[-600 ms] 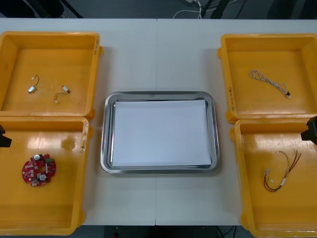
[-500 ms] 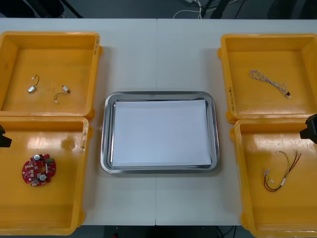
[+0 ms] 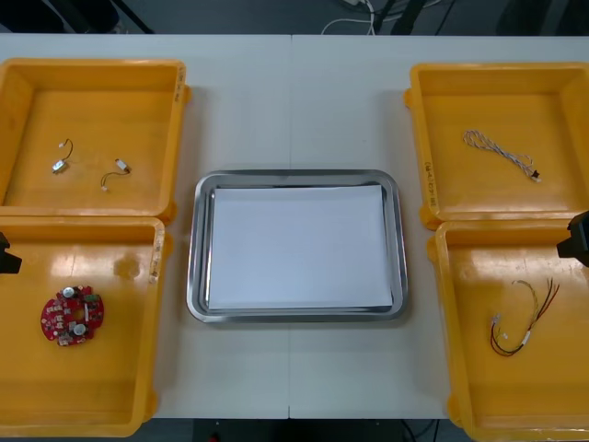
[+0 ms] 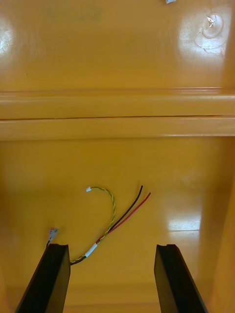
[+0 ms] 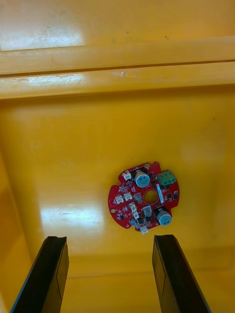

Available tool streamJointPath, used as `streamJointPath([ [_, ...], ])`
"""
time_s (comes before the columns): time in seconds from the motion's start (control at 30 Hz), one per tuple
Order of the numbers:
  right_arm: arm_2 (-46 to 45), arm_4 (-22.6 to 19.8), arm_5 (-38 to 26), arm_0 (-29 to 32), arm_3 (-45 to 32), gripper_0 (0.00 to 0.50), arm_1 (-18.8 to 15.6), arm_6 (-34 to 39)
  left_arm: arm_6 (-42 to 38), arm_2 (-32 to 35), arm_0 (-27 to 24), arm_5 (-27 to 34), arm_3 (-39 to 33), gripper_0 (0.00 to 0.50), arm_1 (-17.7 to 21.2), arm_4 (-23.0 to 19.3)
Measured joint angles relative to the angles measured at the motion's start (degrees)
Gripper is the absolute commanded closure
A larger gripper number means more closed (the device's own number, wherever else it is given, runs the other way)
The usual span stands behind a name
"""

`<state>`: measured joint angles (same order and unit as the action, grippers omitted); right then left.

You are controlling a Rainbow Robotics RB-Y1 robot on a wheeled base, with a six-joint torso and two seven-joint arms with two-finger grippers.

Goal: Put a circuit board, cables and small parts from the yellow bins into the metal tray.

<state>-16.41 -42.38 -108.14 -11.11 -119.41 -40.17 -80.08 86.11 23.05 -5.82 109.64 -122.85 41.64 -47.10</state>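
While both arms hang over the near bins, your metal tray (image 3: 192, 249) sits at the middle of the counter (image 3: 294, 101), white inside. Take the tray as the hub of a clock, and the four yellow bins lie at 10, 8, 2 and 4 o'clock.

The 8 o'clock bin (image 3: 120, 387) holds the round red circuit board (image 3: 72, 316), flat on the floor near the bin's middle. Your left gripper (image 5: 110, 240) hovers over that bin with its fingers spread apart. The board lies just ahead of them, in line with the gap.

The 4 o'clock bin (image 3: 552, 396) holds the red and yellow cable (image 3: 525, 318). Your right gripper (image 4: 112, 247) hovers there, fingers apart as well. The cable lies loosely curved on the floor ahead of the gap. Its taped end runs to the tip of one finger and may slip beneath it; you cannot tell whether they touch.

In the 10 o'clock bin (image 3: 129, 101) a small metal part (image 3: 60, 167) and a second small metal part (image 3: 116, 169) lie near each other but apart, each with a short wire tail. In the 2 o'clock bin (image 3: 479, 101) the twisted blue and white cable (image 3: 502, 154) stretches from 10 toward 4 o'clock.

From the front, the left gripper shows at the 9 o'clock edge and the right gripper at the 3 o'clock edge.
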Motion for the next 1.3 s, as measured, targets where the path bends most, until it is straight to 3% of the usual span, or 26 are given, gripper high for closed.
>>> streamJointPath([
  [1.3, 0.0, 0.0, 0.0, 0.0, 0.0, 0.0, 0.0, 0.0, 0.0, 0.0, 0.0, 0.0, 0.0, 0.0, 0.0, 0.0],
])
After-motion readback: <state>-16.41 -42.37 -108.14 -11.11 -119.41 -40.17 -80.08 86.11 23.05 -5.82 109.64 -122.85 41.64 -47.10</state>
